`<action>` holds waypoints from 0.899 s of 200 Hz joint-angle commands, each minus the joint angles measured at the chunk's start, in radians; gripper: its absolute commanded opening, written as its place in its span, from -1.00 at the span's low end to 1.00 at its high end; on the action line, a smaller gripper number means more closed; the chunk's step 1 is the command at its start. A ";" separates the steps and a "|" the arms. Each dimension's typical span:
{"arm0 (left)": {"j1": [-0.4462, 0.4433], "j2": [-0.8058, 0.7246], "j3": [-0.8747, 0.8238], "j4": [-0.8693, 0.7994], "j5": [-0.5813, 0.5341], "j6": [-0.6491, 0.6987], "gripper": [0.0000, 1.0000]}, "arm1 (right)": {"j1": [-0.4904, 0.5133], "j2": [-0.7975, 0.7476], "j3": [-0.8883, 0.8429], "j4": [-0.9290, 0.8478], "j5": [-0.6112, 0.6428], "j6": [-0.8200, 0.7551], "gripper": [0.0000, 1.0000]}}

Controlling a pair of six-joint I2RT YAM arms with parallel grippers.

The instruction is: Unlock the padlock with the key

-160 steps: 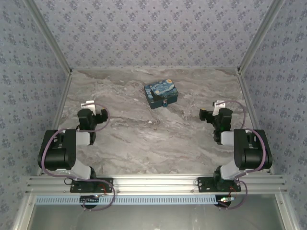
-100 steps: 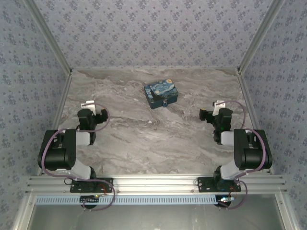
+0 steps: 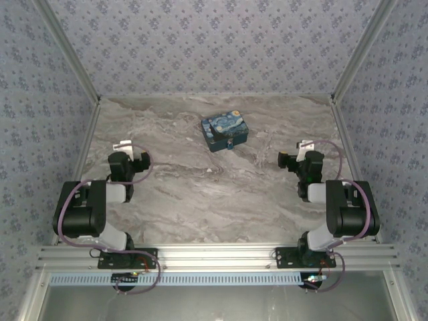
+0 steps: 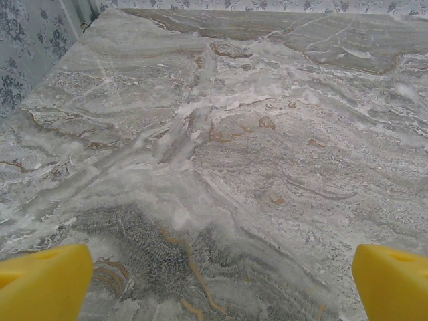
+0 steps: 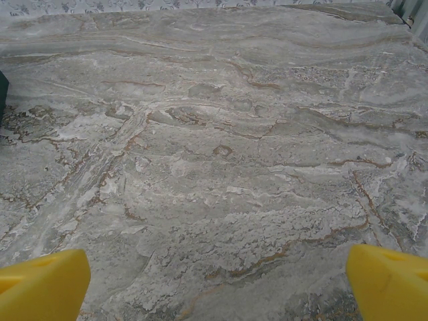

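The blue-and-yellow starry-night box sits at the back middle of the marble table. A tiny dark piece at its front edge looks like the padlock, too small to make out in detail. I cannot make out the key. My left gripper rests low at the left, well apart from the box. In the left wrist view it is open, yellow fingertips wide apart over bare marble. My right gripper rests at the right, open and holding nothing.
Patterned walls close the table at the back and on both sides, with metal posts at the corners. A dark corner of the box shows at the left edge of the right wrist view. Both arm bases stand on the near rail.
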State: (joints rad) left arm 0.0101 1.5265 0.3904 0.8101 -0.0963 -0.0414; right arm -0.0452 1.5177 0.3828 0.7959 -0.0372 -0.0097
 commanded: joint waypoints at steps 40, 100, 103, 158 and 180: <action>0.009 0.005 0.021 0.005 0.039 0.007 0.99 | 0.002 0.002 0.010 0.003 0.020 -0.015 1.00; 0.005 -0.234 0.079 -0.251 -0.111 -0.050 0.99 | -0.008 -0.020 0.034 -0.055 0.022 -0.002 1.00; 0.004 -0.250 0.080 -0.257 -0.113 -0.054 0.99 | -0.007 -0.026 0.042 -0.073 0.022 -0.001 1.00; -0.001 -0.411 0.263 -0.666 0.055 -0.436 0.99 | 0.019 -0.317 0.151 -0.557 0.010 0.134 1.00; -0.065 -0.449 0.266 -0.749 0.173 -0.514 0.99 | 0.080 -0.442 0.187 -0.788 0.009 0.240 1.00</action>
State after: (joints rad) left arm 0.0010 1.1187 0.6380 0.2661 -0.0875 -0.3897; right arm -0.0223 1.1740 0.5251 0.3260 -0.0326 0.0925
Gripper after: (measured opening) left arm 0.994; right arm 0.999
